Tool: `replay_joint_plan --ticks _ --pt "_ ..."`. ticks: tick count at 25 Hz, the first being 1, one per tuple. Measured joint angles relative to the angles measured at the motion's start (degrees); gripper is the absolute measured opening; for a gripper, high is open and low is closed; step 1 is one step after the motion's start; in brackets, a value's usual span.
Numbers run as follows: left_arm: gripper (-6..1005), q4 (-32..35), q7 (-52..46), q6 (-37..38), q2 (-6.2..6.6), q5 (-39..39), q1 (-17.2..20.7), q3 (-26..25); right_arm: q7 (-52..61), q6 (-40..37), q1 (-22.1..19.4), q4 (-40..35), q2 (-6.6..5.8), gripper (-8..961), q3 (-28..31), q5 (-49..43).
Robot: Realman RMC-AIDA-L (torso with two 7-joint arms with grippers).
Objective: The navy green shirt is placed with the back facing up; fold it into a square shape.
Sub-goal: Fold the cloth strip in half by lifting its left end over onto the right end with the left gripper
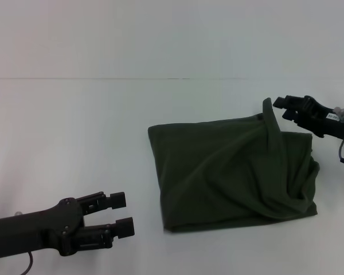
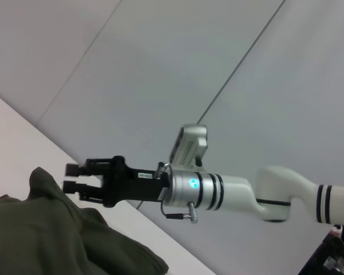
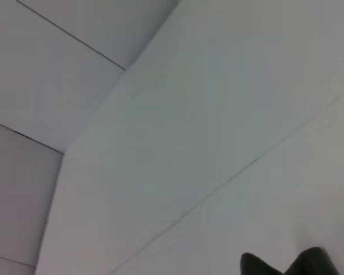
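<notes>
The navy green shirt (image 1: 229,172) lies folded into a rough rectangle on the white table, right of centre, plain side up with loose creases. One corner (image 1: 268,109) stands up in a peak at its far right. My right gripper (image 1: 281,108) hovers just beside that peak, jaws nearly shut and nothing between them. The left wrist view shows the same: the right gripper (image 2: 71,177) is nearly shut next to the raised cloth (image 2: 46,180). My left gripper (image 1: 124,213) is open and empty near the table's front left, well clear of the shirt.
The white table (image 1: 74,132) stretches bare to the left of and behind the shirt. A wall rises behind the table's far edge. The right wrist view shows only wall and table, with two dark tips (image 3: 312,260) at its bottom edge.
</notes>
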Motion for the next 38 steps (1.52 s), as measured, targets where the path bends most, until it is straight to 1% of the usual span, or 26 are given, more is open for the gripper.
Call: replay_joint_plan --ticks 1,3,6,9,10,12,14,17,18,21,24,26,29,32,33,38 --pt "908 0.0 0.0 0.0 0.00 0.0 0.0 0.0 -1.0 -1.0 -0.7 0.0 -0.11 339 0.4 1.4" --pt "908 -0.1 -0.1 0.0 -0.04 0.0 0.0 0.0 -3.3 -4.0 -2.8 0.0 -0.57 437 1.9 5.0" --pt "908 -0.2 -0.3 -0.1 -0.09 -0.1 -0.1 -0.4 -6.8 -10.5 -5.9 0.0 -1.30 584 4.0 8.4" --pt "908 -0.3 -0.5 -0.1 -0.08 -0.4 -0.1 -0.7 -8.8 -17.2 -8.0 0.1 -2.29 685 4.3 8.3" --pt "908 -0.4 -0.5 -0.2 -0.09 -0.5 -0.1 -0.7 -9.5 -20.3 -8.6 0.2 -2.86 719 4.1 7.5" --pt "908 -0.4 -0.7 -0.5 -0.16 -0.5 -0.1 -0.8 -11.1 -26.0 -9.6 0.6 -3.48 786 3.9 5.8" --pt "908 -0.4 -0.8 -0.9 -0.33 -0.5 -0.2 -1.2 -12.8 -31.2 -10.7 0.7 -3.87 803 4.0 3.7" --pt "908 -0.5 -0.9 -1.3 -0.61 -0.5 -0.2 -2.9 -14.9 -36.8 -12.5 0.4 -4.46 830 4.1 1.0" --pt "908 -0.5 -0.9 -1.3 -0.67 -0.5 -0.2 -3.9 -15.4 -37.9 -13.1 0.3 -4.64 838 4.2 0.2" --pt "908 -0.5 -0.9 -1.4 -0.76 -0.5 -0.1 -6.2 -16.4 -39.3 -14.7 -0.2 -5.69 865 4.3 -2.2" --pt "908 -0.5 -0.9 -1.4 -0.83 -0.5 0.1 -7.5 -16.2 -39.0 -14.8 -0.1 -6.32 879 4.3 -4.2" --pt "908 -0.5 -0.9 -1.4 -0.95 -0.5 0.1 -7.9 -16.1 -38.6 -14.2 0.0 -6.34 874 4.3 -5.3" --pt "908 -0.5 -0.8 -1.6 -1.02 -0.4 0.1 -8.0 -16.1 -38.2 -13.0 0.0 -5.89 865 4.1 -5.8" --pt "908 -0.5 -0.8 -1.8 -1.14 -0.3 0.1 -8.0 -16.2 -38.1 -11.5 0.2 -5.72 857 3.8 -6.1" --pt "908 -0.5 -0.8 -1.8 -1.15 -0.3 0.1 -8.0 -16.0 -38.1 -10.5 0.3 -5.63 854 3.6 -7.0" --pt "908 -0.5 -0.8 -1.8 -1.15 -0.4 0.2 -8.0 -15.1 -37.2 -8.7 0.2 -5.12 840 3.5 -10.4"
